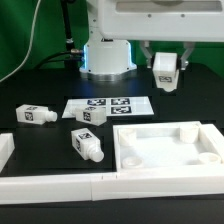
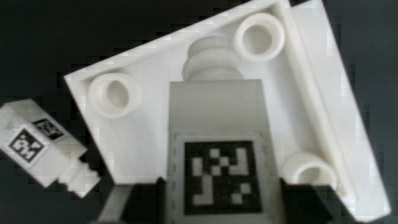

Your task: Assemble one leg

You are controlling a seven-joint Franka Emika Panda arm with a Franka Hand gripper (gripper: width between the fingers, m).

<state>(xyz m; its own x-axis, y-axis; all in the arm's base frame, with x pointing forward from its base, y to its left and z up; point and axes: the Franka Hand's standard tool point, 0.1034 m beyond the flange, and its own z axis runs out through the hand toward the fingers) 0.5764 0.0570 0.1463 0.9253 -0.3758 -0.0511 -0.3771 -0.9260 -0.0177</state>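
My gripper [image 1: 166, 66] is shut on a white leg [image 1: 165, 74] with a black-and-white tag and holds it in the air at the exterior view's upper right, behind the white tabletop [image 1: 150, 152]. In the wrist view the held leg [image 2: 217, 120] stands between the jaws of the gripper [image 2: 222, 203], its screw end pointing down toward the tabletop [image 2: 160, 65], which has round corner holes. Another leg [image 2: 43, 142] lies beside the tabletop.
Three loose tagged legs lie on the black table: one [image 1: 33, 114] at the left, one [image 1: 91, 115] by the marker board [image 1: 112, 105], one [image 1: 88, 146] in front. A white wall [image 1: 50, 186] runs along the front. The robot base [image 1: 108, 55] stands behind.
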